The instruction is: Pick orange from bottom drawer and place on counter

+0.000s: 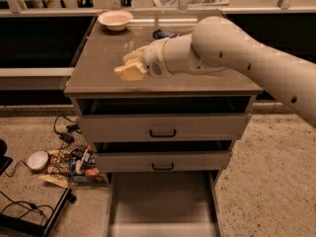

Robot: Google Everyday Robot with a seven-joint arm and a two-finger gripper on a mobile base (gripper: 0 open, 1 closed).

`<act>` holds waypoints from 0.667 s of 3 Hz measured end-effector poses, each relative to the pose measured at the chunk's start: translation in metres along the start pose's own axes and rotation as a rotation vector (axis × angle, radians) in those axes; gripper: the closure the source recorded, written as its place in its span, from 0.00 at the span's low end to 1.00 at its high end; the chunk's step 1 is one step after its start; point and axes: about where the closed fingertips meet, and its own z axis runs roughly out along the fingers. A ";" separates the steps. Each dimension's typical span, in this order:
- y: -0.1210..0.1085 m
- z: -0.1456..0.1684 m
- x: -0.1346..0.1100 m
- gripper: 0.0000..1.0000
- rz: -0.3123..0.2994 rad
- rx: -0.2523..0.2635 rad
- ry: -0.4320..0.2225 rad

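Note:
My gripper hangs low over the left middle of the counter, its cream fingers close together a little way above the surface. The orange does not show now; it is hidden inside the fingers, where the earlier frames show it held. The bottom drawer is pulled open below, and its grey floor is bare. My arm reaches in from the right across the counter.
A pale bowl stands at the counter's back left. A small dark packet lies behind the gripper. The green snack bag is hidden by my arm. Two upper drawers are slightly open. Cables and snack packets litter the floor on the left.

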 end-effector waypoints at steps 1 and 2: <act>0.000 0.000 0.000 1.00 -0.002 -0.001 0.001; -0.010 0.016 -0.005 1.00 0.060 0.041 -0.018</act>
